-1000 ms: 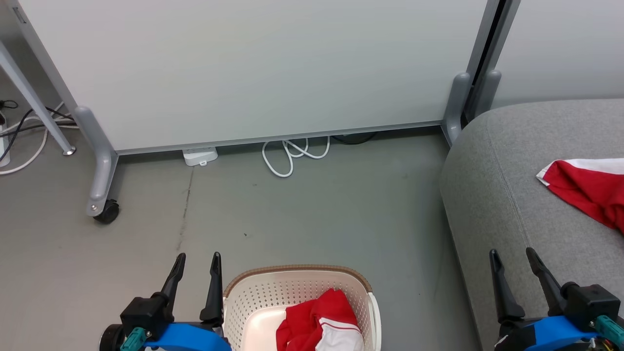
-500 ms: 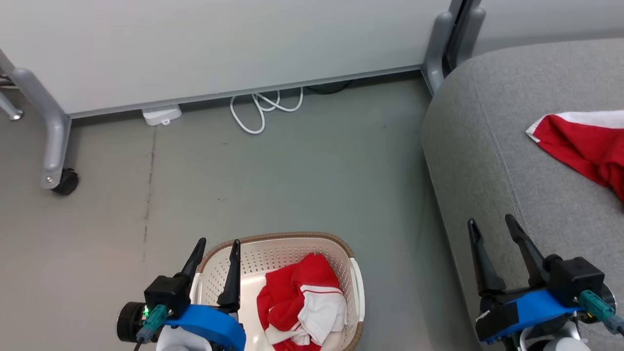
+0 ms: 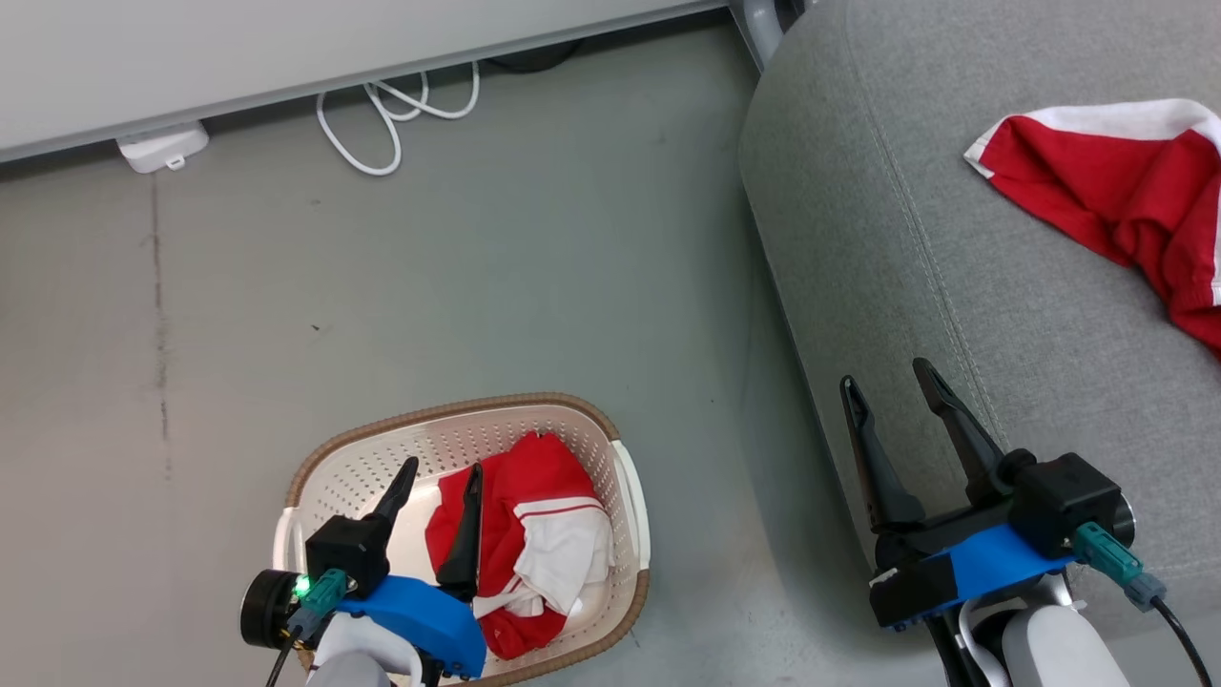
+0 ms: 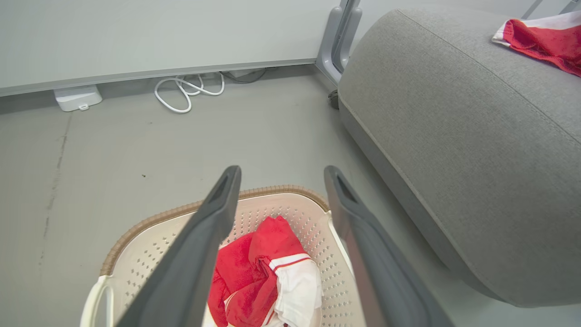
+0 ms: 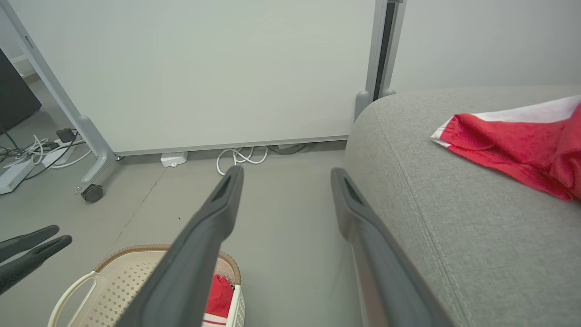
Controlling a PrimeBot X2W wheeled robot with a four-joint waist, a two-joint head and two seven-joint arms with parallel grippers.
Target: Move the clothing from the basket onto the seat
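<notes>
Head view: left gripper (image 3: 444, 465) jaws spread wide, nothing gripped, hanging over the basket (image 3: 429, 410). The clothing (image 3: 544, 477) is bunched inside it, mostly right of the jaws, and the right finger overlaps its red edge; contact can't be told. Right gripper (image 3: 884, 372) is released too and empty, tips over the left edge of the seat (image 3: 887, 191). A second garment (image 3: 1097, 162) lies on the seat, ahead and right of those jaws, well apart. Left wrist view: fingers splayed, clothing low between them, basket rim running behind both fingers, seat off the right finger. Right wrist view: bare floor (image 5: 286, 218) in the gap between the fingers, seat right of the jaws, second garment further right, basket low left and partly behind the left finger.
</notes>
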